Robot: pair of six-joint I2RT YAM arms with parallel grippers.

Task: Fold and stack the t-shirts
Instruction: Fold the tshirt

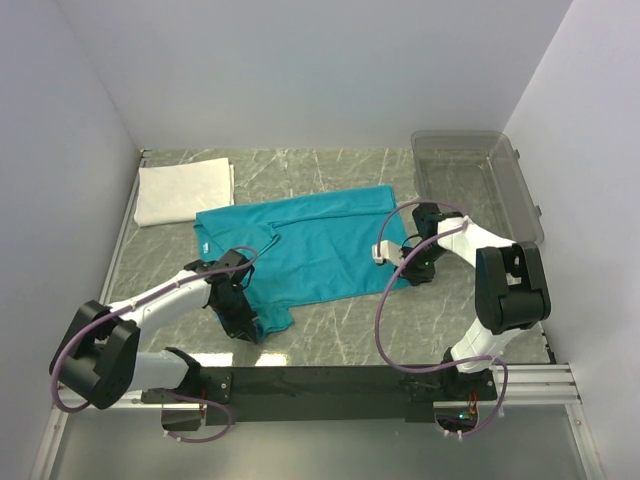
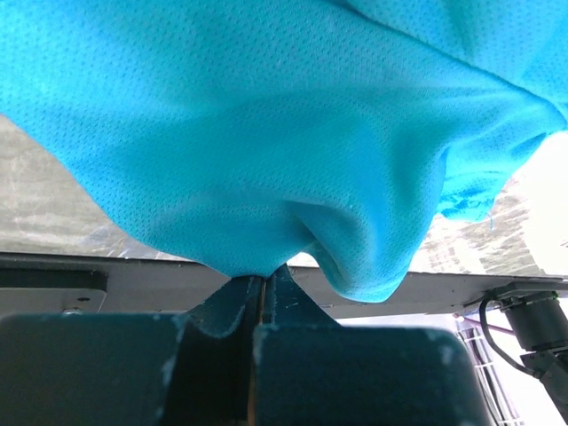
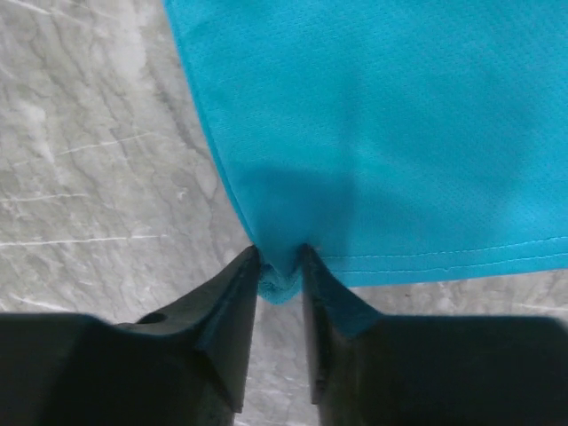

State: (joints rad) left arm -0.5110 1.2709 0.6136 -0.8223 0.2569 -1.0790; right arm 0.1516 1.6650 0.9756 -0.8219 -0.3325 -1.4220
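A teal t-shirt (image 1: 310, 245) lies spread on the marble table in the top view. My left gripper (image 1: 243, 322) is shut on its near left part; in the left wrist view the fabric (image 2: 266, 133) hangs from the closed fingertips (image 2: 263, 280), lifted off the table. My right gripper (image 1: 410, 268) is closing on the shirt's near right hem corner; in the right wrist view the teal cloth (image 3: 399, 133) is bunched between my fingers (image 3: 280, 266). A folded white t-shirt (image 1: 183, 190) lies at the back left.
A clear plastic bin (image 1: 475, 185) stands at the back right against the white wall. White walls close in the table on the left, back and right. A black rail (image 1: 330, 380) runs along the near edge.
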